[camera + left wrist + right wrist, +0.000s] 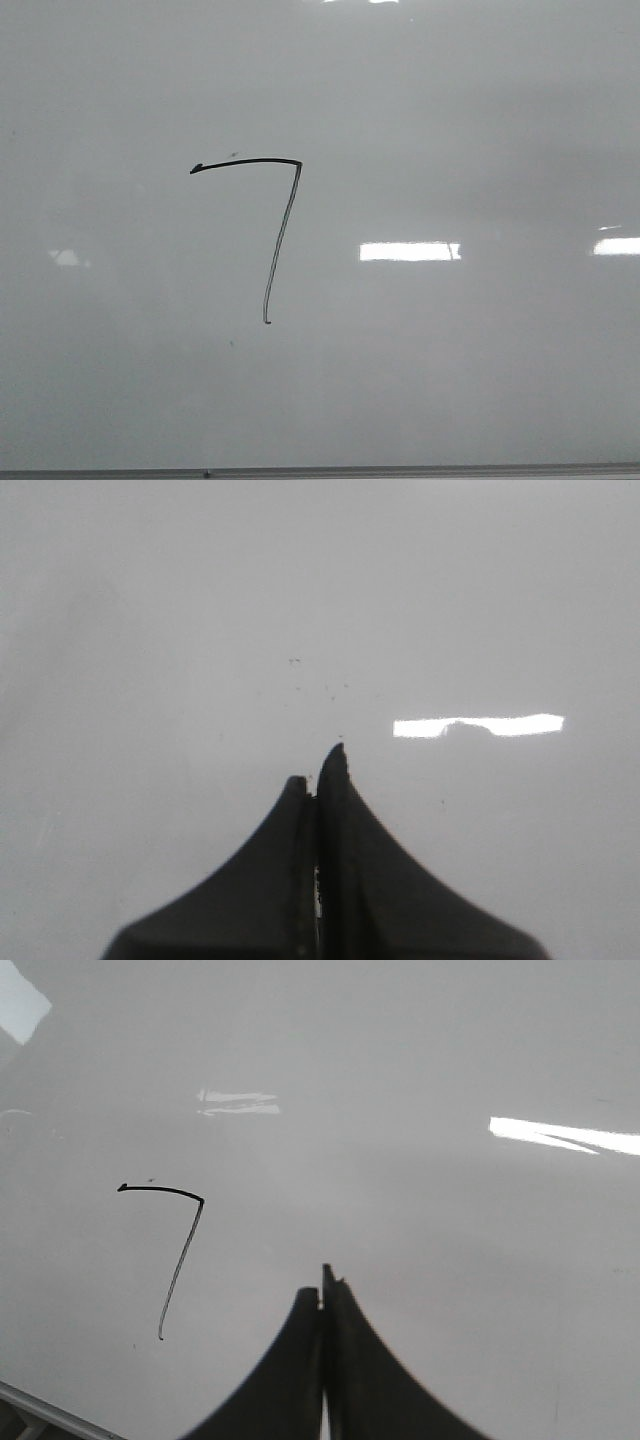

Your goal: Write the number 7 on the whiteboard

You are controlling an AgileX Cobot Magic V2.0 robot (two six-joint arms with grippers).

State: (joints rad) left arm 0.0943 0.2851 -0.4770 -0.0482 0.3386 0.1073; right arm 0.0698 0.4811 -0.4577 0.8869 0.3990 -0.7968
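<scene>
Black marker forms the number 7 [282, 225] left of centre on the glossy whiteboard [470, 360], its frame edge along the near side. Left tool [320, 780] and right tool [324, 1292] are both pinched together, holding nothing.

One legible mark: the number 7 [276, 225], thin black marker line, hand-drawn on the whiteboard [480, 120]. Also visible in right wrist view. No other text.

Both end effectors [318, 770] [322, 1285] closed, empty
</scene>
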